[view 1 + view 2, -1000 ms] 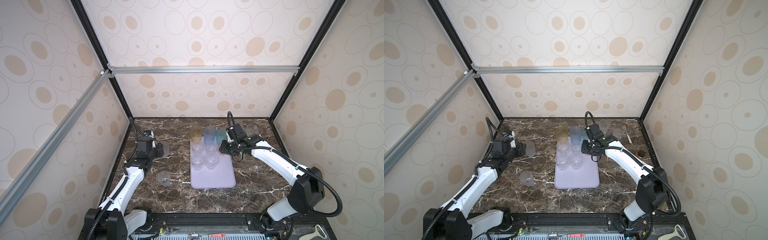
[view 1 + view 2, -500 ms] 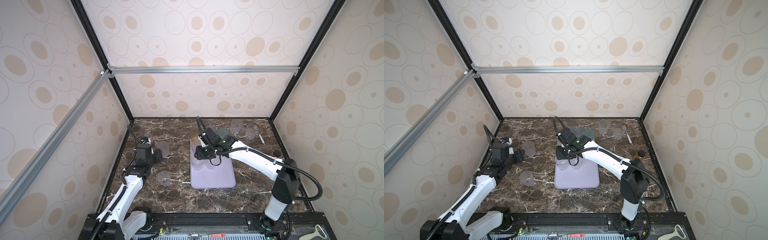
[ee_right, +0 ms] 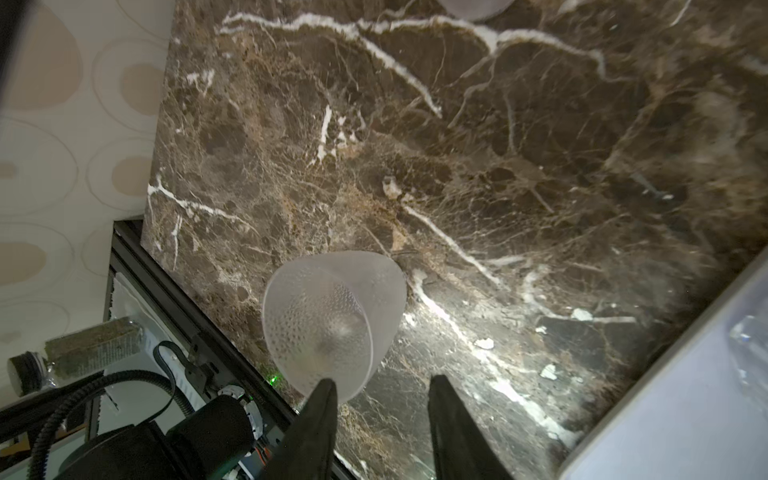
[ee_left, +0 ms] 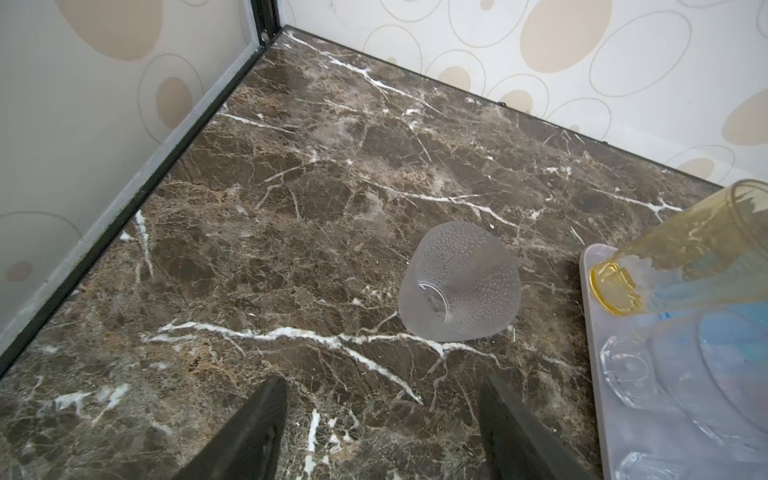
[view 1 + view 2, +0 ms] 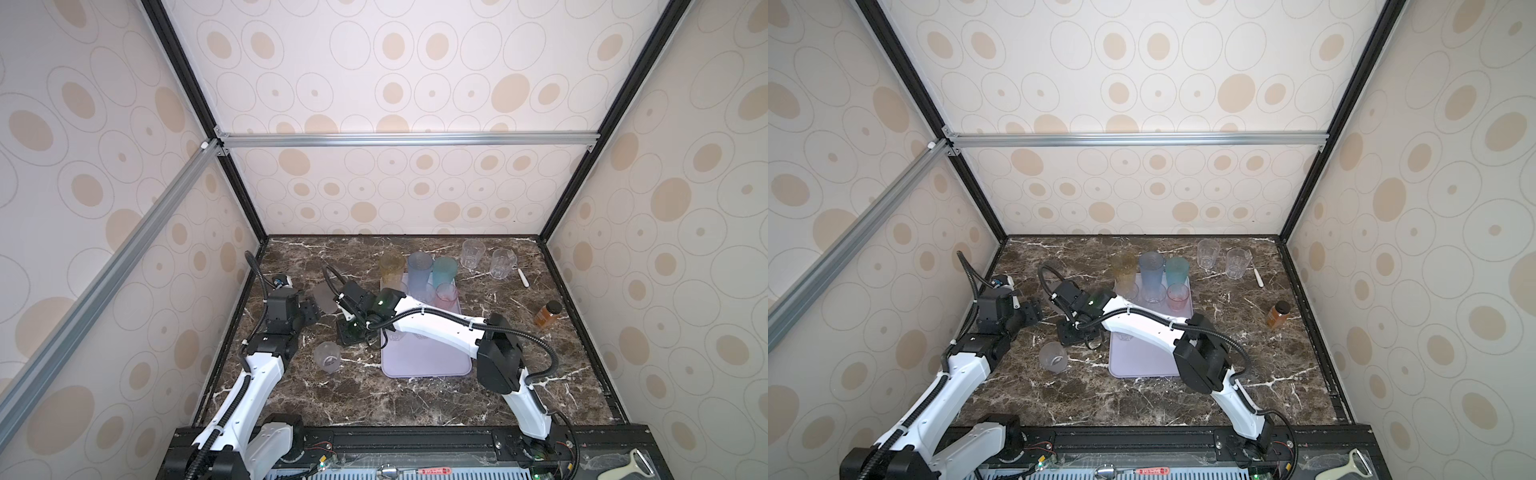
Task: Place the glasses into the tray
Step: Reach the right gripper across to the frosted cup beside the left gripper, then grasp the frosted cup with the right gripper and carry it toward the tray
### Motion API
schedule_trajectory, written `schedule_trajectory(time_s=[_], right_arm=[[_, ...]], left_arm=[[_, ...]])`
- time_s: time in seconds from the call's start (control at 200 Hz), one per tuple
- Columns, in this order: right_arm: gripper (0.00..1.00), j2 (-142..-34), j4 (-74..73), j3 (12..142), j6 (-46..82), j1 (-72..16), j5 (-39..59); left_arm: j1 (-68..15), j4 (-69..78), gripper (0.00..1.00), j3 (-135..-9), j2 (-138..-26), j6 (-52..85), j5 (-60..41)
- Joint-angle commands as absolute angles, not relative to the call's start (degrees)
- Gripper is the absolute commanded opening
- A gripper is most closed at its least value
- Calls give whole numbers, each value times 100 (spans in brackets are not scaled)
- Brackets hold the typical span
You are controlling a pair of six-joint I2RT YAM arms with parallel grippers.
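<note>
The lavender tray (image 5: 424,359) (image 5: 1142,365) holds tall amber (image 5: 391,266), grey-blue (image 5: 419,270) and teal (image 5: 444,269) glasses, a small pink glass (image 5: 446,296) and clear ones. Left of the tray, on the marble, are two frosted glasses (image 5: 325,297) (image 5: 327,356). My left gripper (image 5: 309,311) (image 4: 382,399) is open and empty, a short way from the farther frosted glass (image 4: 459,286), whose base faces it. My right gripper (image 5: 348,334) (image 3: 382,386) reaches across the tray and stands open. The nearer frosted glass (image 3: 332,320) lies just ahead of one finger (image 3: 320,415).
Two clear glasses (image 5: 473,253) (image 5: 502,262) stand off the tray at the back right, beside a white utensil (image 5: 521,276). An amber bottle (image 5: 547,313) stands near the right wall. A peeler (image 5: 631,465) lies past the front rail. The left wall is close.
My right arm has swung from the tray's back right corner across to the marble left of the tray. My left gripper's jaws have widened and it has drawn back slightly.
</note>
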State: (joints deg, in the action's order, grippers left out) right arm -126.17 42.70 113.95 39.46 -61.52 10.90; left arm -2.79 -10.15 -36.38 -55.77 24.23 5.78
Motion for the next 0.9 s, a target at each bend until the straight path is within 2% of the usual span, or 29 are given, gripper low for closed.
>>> schedule_trajectory(time_s=[0.0,0.27,0.58,0.75,0.895], right_arm=[[39,-12809,4686,11700,3855,-6252,1035],[37,-13266,4954,12091,3678,-6372,741],[20,-13763,5491,12875,3433,-6502,99],[10,-13646,5426,12816,3388,-6495,109],[6,-13362,5377,12774,3389,-6495,167]], left_arm=[[-216,-893,73,-3555,-5316,2382,791],[-194,-827,73,-3522,-5318,2404,615],[-194,-796,73,-3498,-5317,2437,501],[-193,-775,73,-3507,-5313,2452,467],[-193,-840,72,-3577,-5239,2448,453]])
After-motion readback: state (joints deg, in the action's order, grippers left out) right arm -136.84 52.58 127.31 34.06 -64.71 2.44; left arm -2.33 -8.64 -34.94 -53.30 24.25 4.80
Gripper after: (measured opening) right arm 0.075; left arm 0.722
